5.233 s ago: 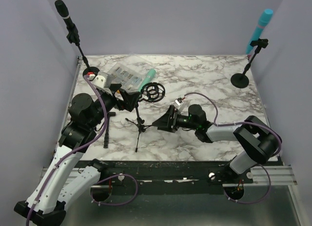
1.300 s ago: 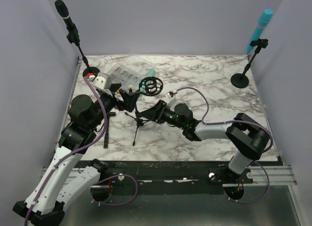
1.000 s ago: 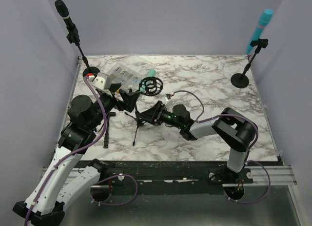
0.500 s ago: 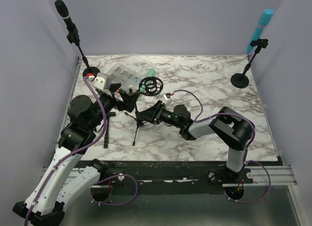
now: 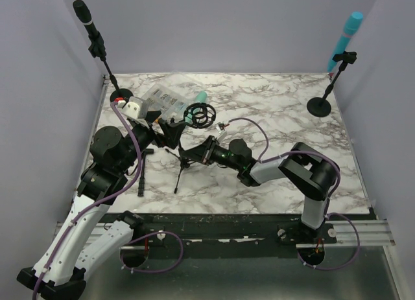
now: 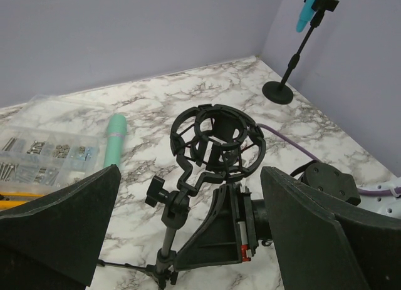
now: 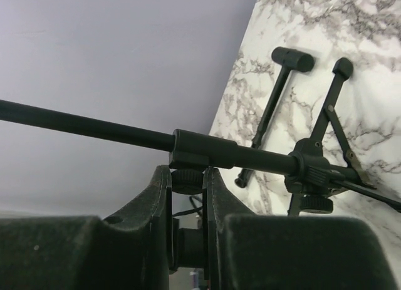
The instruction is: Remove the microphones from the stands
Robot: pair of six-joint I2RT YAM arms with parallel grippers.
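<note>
A small black tripod stand [image 5: 182, 162] stands mid-table, topped by an empty ring-shaped shock mount [image 5: 200, 115] [image 6: 216, 139]. A teal microphone [image 5: 200, 97] [image 6: 114, 139] lies flat on the marble behind the mount, beside a plastic box. My right gripper [image 5: 190, 155] [image 7: 187, 177] reaches in low from the right and is shut on a ribbed knob [image 7: 187, 181] under the stand's pole [image 7: 207, 150]. Just left of the mount, my left gripper [image 5: 170, 133] [image 6: 191, 177] hangs wide open, its fingers [image 6: 62, 221] on either side of the stand without touching it.
A black microphone on a tall stand [image 5: 85, 15] is at the back left corner. A teal one on another stand [image 5: 349, 29] with a round base [image 5: 320, 106] is at the back right. A clear parts box [image 5: 163, 98] lies behind the mount, and a loose black rod [image 5: 142, 177] at the left.
My right gripper has closed from almost fully open onto the knob under the stand's pole. The stand has shifted slightly to the left. The left arm has stayed still and open.
</note>
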